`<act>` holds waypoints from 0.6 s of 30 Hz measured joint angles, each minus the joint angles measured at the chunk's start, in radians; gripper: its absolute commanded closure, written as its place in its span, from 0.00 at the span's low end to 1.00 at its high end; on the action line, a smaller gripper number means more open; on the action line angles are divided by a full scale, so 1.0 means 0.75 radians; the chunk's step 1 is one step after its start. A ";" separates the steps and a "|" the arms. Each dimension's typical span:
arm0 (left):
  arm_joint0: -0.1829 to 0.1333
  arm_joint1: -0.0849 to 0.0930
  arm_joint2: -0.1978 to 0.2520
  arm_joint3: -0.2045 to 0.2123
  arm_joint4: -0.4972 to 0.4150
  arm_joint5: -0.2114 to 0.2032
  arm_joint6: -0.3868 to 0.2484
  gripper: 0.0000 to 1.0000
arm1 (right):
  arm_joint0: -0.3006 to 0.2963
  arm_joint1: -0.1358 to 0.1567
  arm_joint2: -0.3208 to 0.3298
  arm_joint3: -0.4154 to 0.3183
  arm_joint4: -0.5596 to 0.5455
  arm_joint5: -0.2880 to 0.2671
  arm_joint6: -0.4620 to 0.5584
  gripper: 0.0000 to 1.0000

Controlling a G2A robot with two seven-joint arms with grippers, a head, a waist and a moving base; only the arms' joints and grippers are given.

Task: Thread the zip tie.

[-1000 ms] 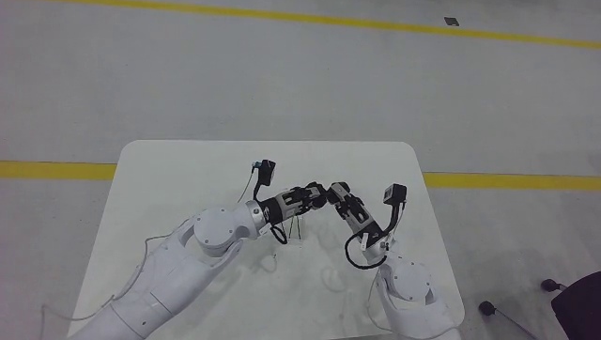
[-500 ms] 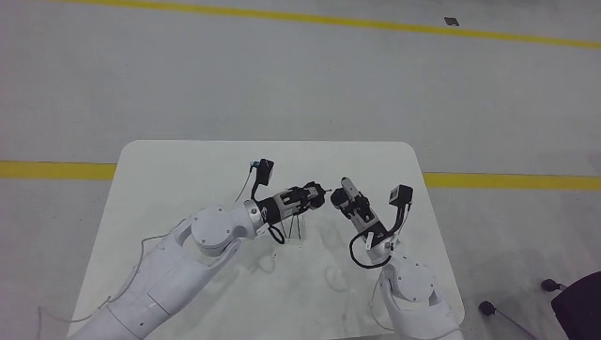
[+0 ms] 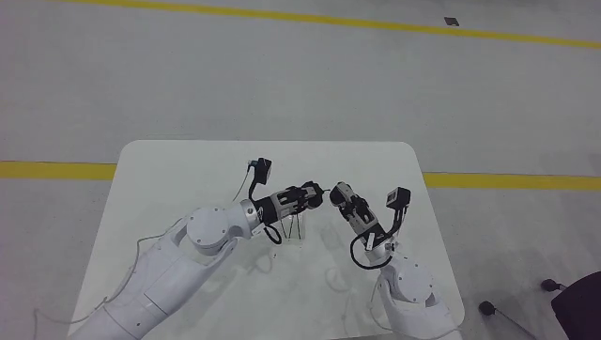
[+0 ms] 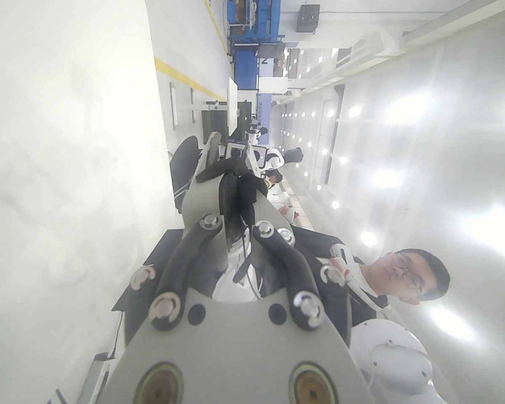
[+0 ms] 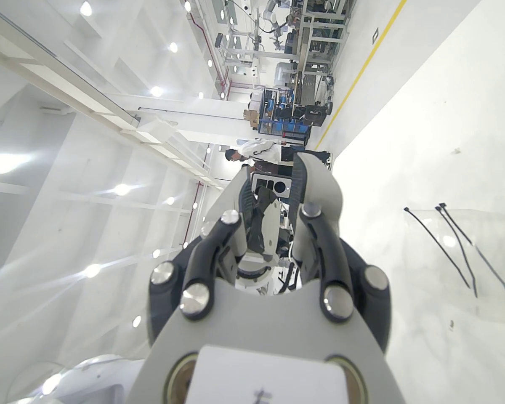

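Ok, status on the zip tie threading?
Right gripper open, left gripper unclear, nose to nose above the table. Three zip ties lie loose on the table. Nothing seen blocking.

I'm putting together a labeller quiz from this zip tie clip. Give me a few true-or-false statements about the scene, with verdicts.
1. The left hand and right hand are at opposite ends of the table. False: they are close together above it, tips facing each other.
2. Three spare zip ties lie on the table. True.
3. The spare zip ties are white. False: they are black.
4. A yellow line runs beyond the table's far edge. True.
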State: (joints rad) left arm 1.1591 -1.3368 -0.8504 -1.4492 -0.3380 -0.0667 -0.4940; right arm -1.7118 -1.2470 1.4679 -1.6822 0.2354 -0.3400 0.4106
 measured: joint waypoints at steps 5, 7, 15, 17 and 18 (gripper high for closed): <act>0.012 0.017 -0.035 -0.012 0.067 -0.040 -0.014 1.00 | -0.011 0.007 0.026 0.001 -0.025 0.000 0.022 0.00; 0.013 0.025 -0.043 -0.018 0.122 -0.065 -0.036 1.00 | -0.015 0.010 0.034 0.000 -0.018 0.002 0.051 0.00; 0.008 0.029 -0.040 -0.014 0.145 -0.062 -0.033 1.00 | -0.015 0.011 0.038 0.001 -0.017 0.003 0.061 0.00; -0.001 0.040 -0.028 -0.024 0.245 -0.038 0.012 1.00 | -0.012 0.011 0.034 -0.001 -0.020 0.014 0.067 0.00; 0.003 0.045 -0.032 -0.037 0.320 -0.032 0.033 1.00 | -0.007 0.013 0.031 -0.005 -0.028 0.036 0.085 0.00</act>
State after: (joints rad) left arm 1.1616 -1.3031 -0.8743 -1.4773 -0.0981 -0.0911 -0.4694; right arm -1.7173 -1.2372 1.4915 -1.6856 0.2141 -0.3133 0.4744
